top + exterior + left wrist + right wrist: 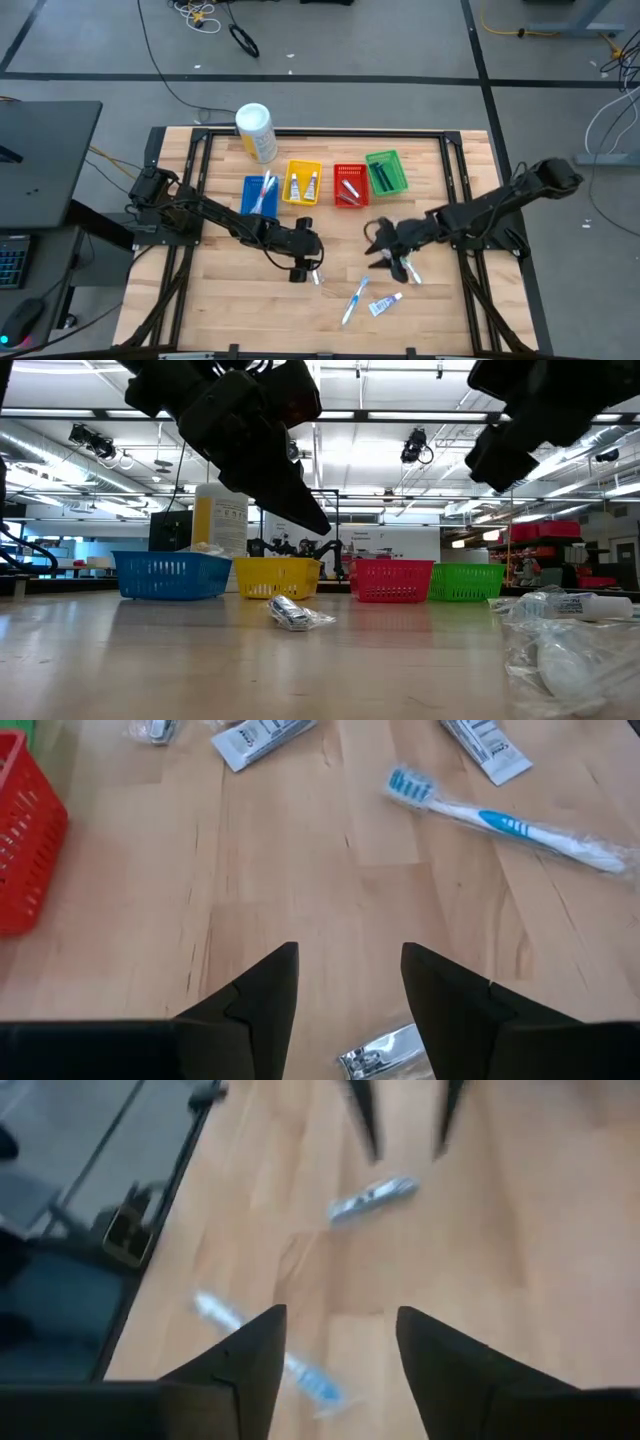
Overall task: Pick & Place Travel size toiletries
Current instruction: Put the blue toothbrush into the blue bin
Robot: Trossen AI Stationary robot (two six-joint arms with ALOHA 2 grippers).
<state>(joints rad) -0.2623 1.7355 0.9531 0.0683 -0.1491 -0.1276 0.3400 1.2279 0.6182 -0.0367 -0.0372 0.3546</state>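
My left gripper hovers open just above a small shiny wrapped item that lies flat on the wood, apart from the fingers. My right gripper is open over the table middle, facing the left gripper and holding nothing. Loose on the table lie a blue-and-white toothbrush, a white-and-blue toothpaste tube and another wrapped tube.
Four small baskets stand in a row toward the far edge: blue, yellow, red and green, each with items inside. A white-and-yellow canister stands behind them. Bare wood lies along the near left of the table.
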